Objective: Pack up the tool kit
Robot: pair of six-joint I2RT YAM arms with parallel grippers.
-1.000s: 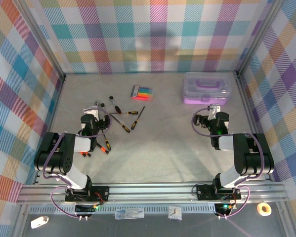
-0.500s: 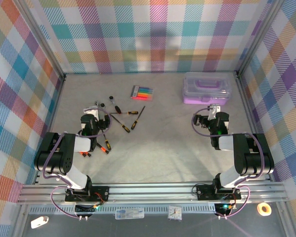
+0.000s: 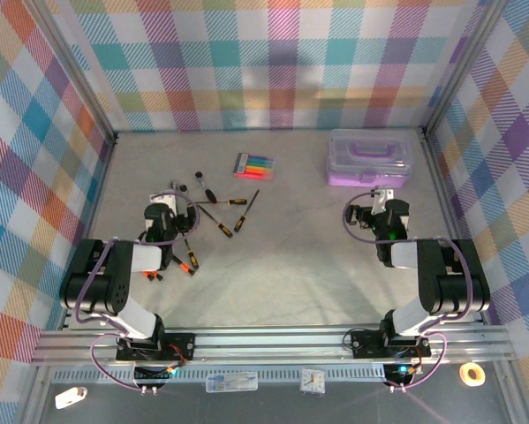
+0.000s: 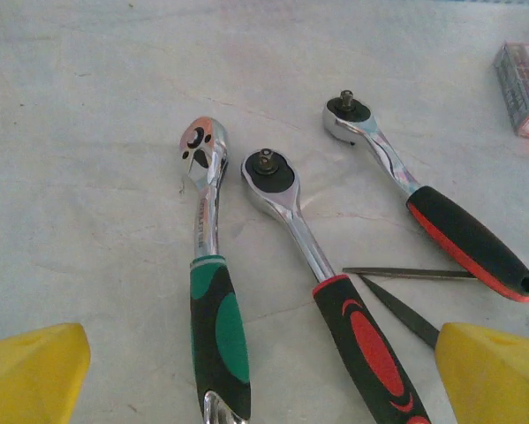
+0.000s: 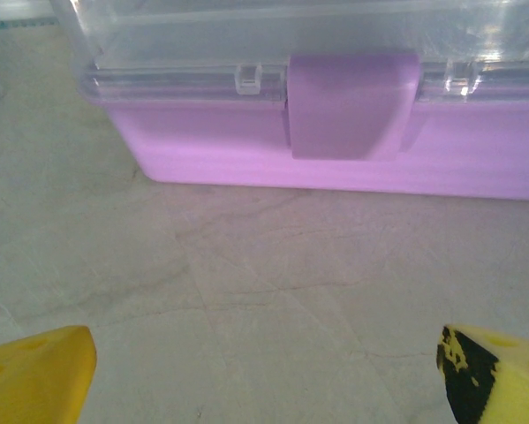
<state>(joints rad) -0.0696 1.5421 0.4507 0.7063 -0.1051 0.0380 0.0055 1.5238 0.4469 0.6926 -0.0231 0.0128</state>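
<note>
Three ratchet wrenches (image 4: 290, 199) lie on the table (image 3: 282, 256) just in front of the left gripper (image 4: 262, 380), whose yellow fingers (image 4: 30, 371) stand wide apart and hold nothing. A little to the right, several screwdrivers (image 3: 234, 201) with black and orange handles lie loose, and the marker pack (image 3: 253, 165) is just beyond them. Well apart, at the far right, stands the tool kit box (image 3: 370, 157), its clear lid closed and its purple latch (image 5: 352, 104) down. The right gripper (image 5: 264, 375) faces this latch with bare table between, fingers also wide and empty. Compared with one second ago, nothing has moved.
</note>
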